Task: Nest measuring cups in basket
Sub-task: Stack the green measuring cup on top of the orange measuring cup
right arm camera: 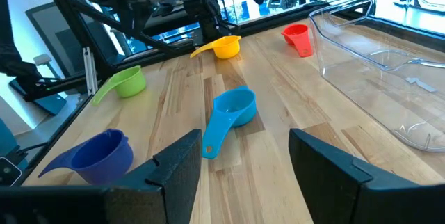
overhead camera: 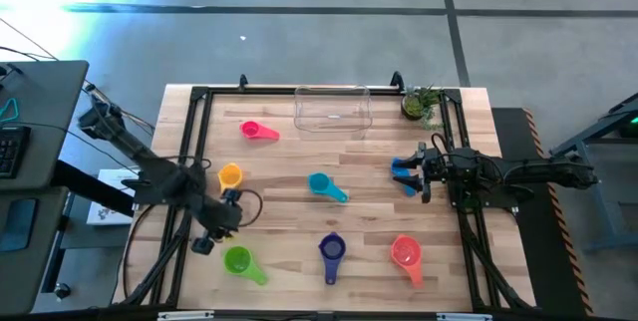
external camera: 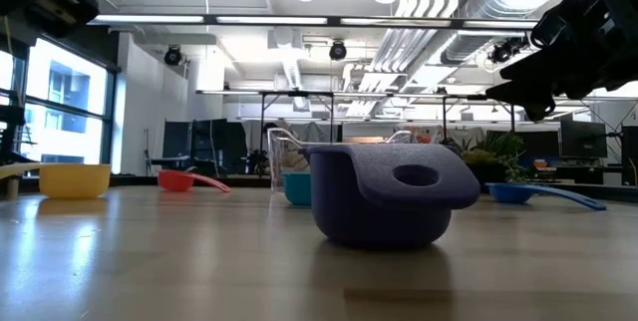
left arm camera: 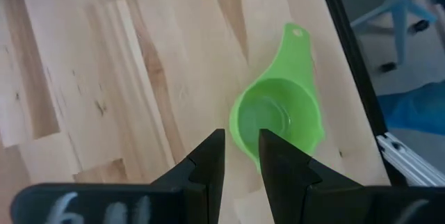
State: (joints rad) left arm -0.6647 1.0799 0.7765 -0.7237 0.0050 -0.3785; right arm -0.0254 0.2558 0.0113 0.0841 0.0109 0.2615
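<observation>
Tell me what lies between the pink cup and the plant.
Only the basket, empty, sits between the pink cup and the plant, per the high view.

You are viewing seven measuring cups (overhead camera: 329,188) lying on the table. One basket (overhead camera: 333,110) and one potted plant (overhead camera: 420,103) are standing there.

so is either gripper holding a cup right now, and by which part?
Neither. The left gripper hangs open above the green cup, not touching it. The right gripper is open and empty.
</observation>
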